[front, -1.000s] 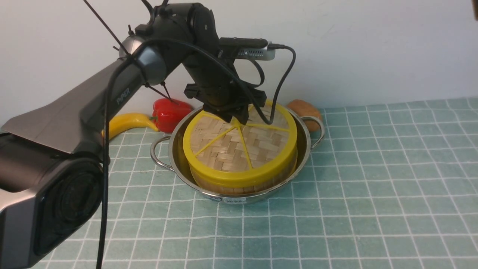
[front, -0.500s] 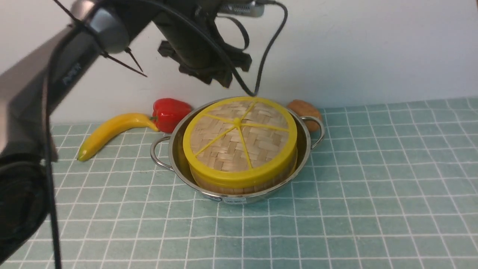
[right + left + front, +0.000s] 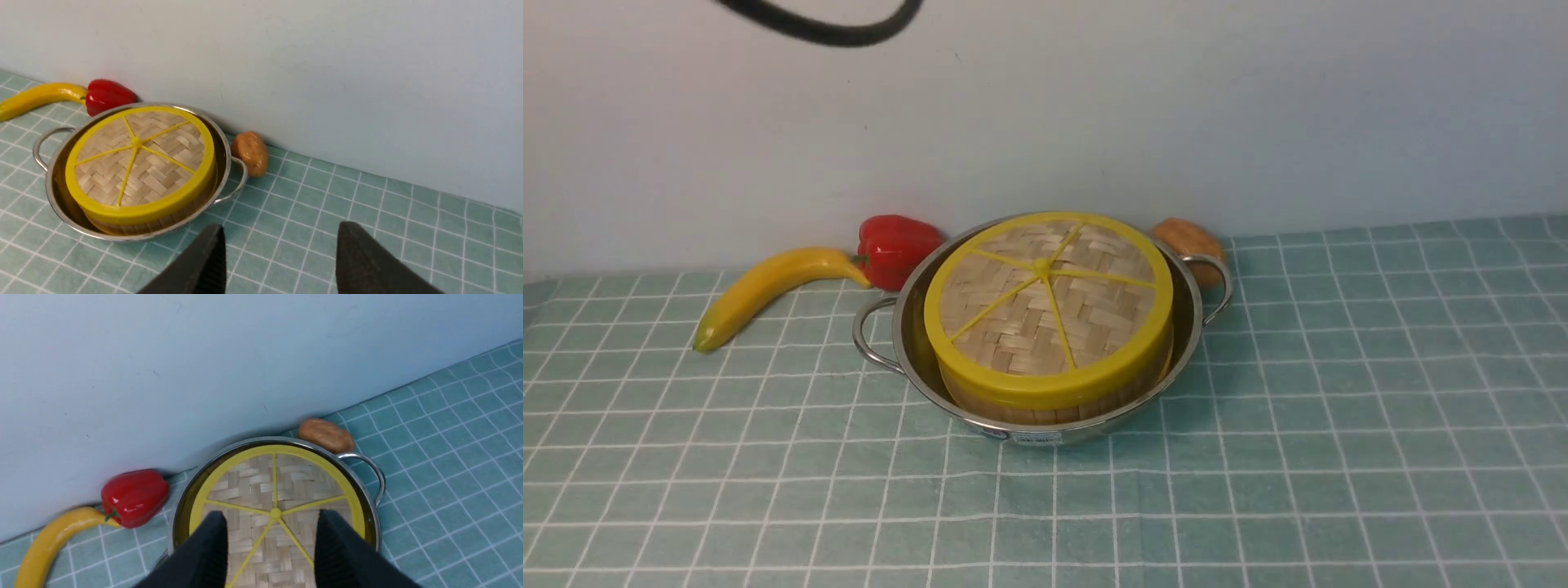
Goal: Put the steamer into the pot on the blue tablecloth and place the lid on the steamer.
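Observation:
The woven lid (image 3: pixel 1045 306) with its yellow rim and spokes lies flat on the steamer (image 3: pixel 1054 402), of which only the slatted side wall shows. The steamer sits inside the shiny pot (image 3: pixel 915 359) on the blue tablecloth (image 3: pixel 1339 425). Neither arm shows in the front view. In the left wrist view my left gripper (image 3: pixel 271 516) hangs open above the lid (image 3: pixel 253 486), holding nothing. In the right wrist view my right gripper (image 3: pixel 282 230) is open and empty over bare cloth, to the right of the pot (image 3: pixel 61 206).
A yellow banana (image 3: pixel 768 290) and a red pepper (image 3: pixel 894 245) lie behind the pot on its left, by the wall. A brown potato (image 3: pixel 1188 238) rests behind the right handle. A black cable loop (image 3: pixel 825 28) hangs at the top.
My left arm has lifted off the lid's centre knob and risen out of the front view. The lid stays on the steamer. The banana is uncovered.

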You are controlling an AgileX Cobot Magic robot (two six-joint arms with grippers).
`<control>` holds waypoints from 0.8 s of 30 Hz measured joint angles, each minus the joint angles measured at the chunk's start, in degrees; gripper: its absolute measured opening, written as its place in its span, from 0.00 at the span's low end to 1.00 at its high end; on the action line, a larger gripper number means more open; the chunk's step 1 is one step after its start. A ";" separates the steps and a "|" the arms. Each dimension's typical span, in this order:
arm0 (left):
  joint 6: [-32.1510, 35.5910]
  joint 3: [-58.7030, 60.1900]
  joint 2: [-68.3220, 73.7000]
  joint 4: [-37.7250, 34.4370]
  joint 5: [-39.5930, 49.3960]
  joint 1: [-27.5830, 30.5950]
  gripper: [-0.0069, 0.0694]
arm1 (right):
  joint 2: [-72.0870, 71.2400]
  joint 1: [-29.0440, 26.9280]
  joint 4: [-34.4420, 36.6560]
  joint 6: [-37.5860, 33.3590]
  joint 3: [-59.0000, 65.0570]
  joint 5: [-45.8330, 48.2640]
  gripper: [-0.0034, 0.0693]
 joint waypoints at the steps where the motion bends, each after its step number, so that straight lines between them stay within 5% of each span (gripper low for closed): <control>1: 0.00 2.18 -2.06 0.06 0.00 0.00 0.46 | -1.96 0.00 -0.90 0.00 2.93 0.00 0.57; 6: 1.60 19.89 -15.32 3.97 0.05 0.00 0.46 | -10.01 0.00 -3.30 2.09 17.95 -1.11 0.57; 14: 1.55 49.81 -33.72 8.64 -0.08 0.00 0.46 | -19.57 0.00 -4.31 4.48 41.06 -17.38 0.57; 24: 1.55 78.48 -51.94 8.64 -21.48 0.00 0.46 | -21.34 0.00 -4.45 5.48 50.95 -24.47 0.57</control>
